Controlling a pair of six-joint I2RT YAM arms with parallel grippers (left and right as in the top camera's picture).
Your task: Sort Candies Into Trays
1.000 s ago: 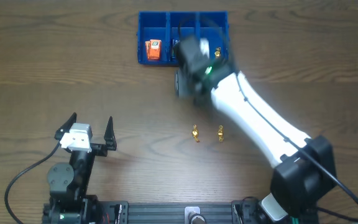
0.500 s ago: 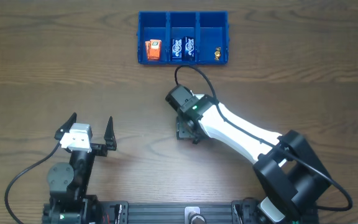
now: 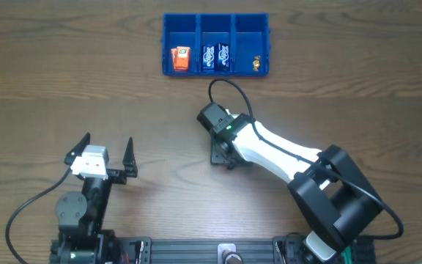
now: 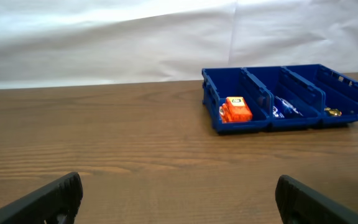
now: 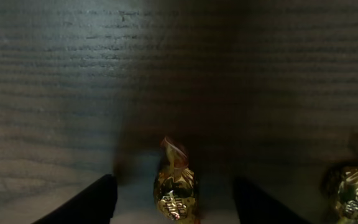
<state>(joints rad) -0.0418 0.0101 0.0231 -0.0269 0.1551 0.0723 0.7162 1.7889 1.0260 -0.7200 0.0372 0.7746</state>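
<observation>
Gold candy between right jaws (spread)

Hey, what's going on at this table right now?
The right gripper sits low, open on either side of a gold candy, with a second gold candy beside it. The left gripper hangs open near its base. The blue tray holds an orange candy, blue candies and a gold piece in separate compartments.
</observation>
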